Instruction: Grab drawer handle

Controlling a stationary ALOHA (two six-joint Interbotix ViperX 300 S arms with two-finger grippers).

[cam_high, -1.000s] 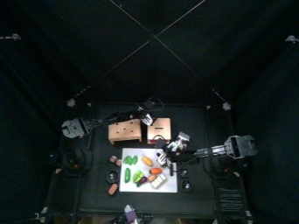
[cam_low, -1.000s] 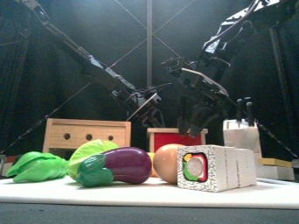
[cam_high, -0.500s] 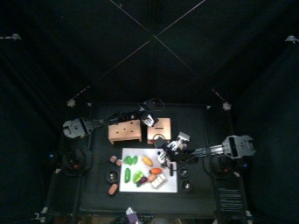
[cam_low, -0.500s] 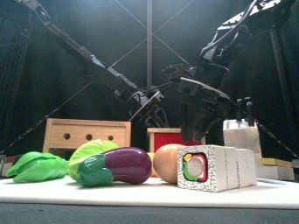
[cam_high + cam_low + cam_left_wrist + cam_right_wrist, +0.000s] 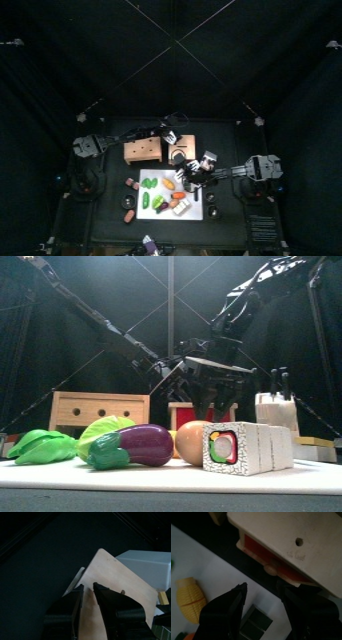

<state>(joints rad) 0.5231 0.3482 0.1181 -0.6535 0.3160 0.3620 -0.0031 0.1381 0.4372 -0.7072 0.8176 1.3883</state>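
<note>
The wooden drawer box (image 5: 144, 149) stands at the table's middle; in the front view its pale body (image 5: 96, 411) has a red drawer front (image 5: 187, 413) in its middle. In the right wrist view the red drawer front (image 5: 271, 559) carries a small round wooden handle (image 5: 271, 570). My right gripper (image 5: 264, 588) is open, its jaws on either side just short of the handle, not touching it; it also shows in the top view (image 5: 198, 166) and the front view (image 5: 214, 384). My left gripper (image 5: 89, 591) is shut on the box's wooden panel (image 5: 113, 577) at the back (image 5: 171, 130).
A white board (image 5: 187, 208) at the front holds toy foods: lettuce (image 5: 47, 446), an eggplant (image 5: 134, 444), a sushi roll (image 5: 247, 448), corn (image 5: 191, 598). A white knife block (image 5: 277, 411) stands right of the drawer.
My right gripper has moved left and down toward the red drawer front. The left arm has stayed on the box.
</note>
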